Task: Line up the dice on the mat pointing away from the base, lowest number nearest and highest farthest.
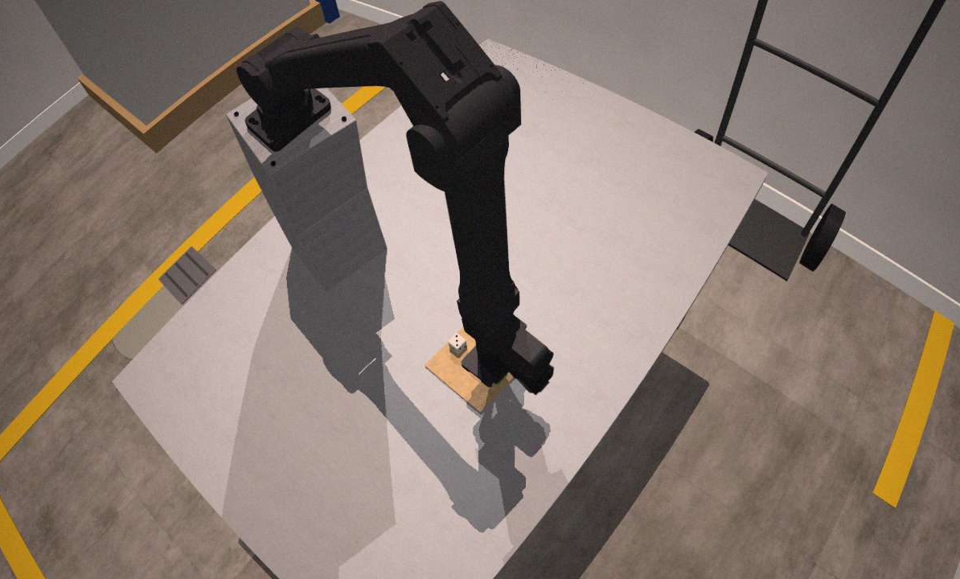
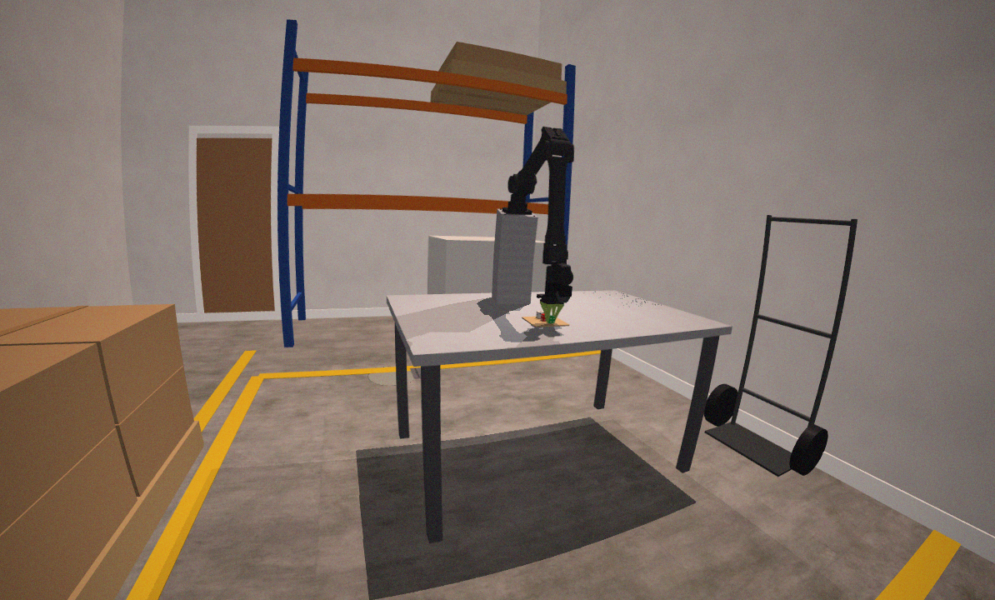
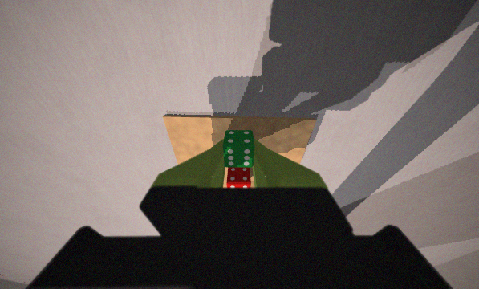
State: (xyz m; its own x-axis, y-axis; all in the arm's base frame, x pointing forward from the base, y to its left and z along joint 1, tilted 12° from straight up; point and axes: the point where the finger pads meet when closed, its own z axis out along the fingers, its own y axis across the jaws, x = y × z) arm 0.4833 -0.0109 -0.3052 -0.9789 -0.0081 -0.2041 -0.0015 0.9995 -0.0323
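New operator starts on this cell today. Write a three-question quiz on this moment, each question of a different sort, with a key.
1. True or false: the pincer with green fingers is shut on the green die with white pips.
2. Which die lies on the tan square mat beside the black arm in the top view? A) small white die B) blue die C) yellow die
3. Fill in: in the wrist view, the red die with white pips lies ____ the camera than the green die.

Key: 1 true; 2 A; 3 nearer to.
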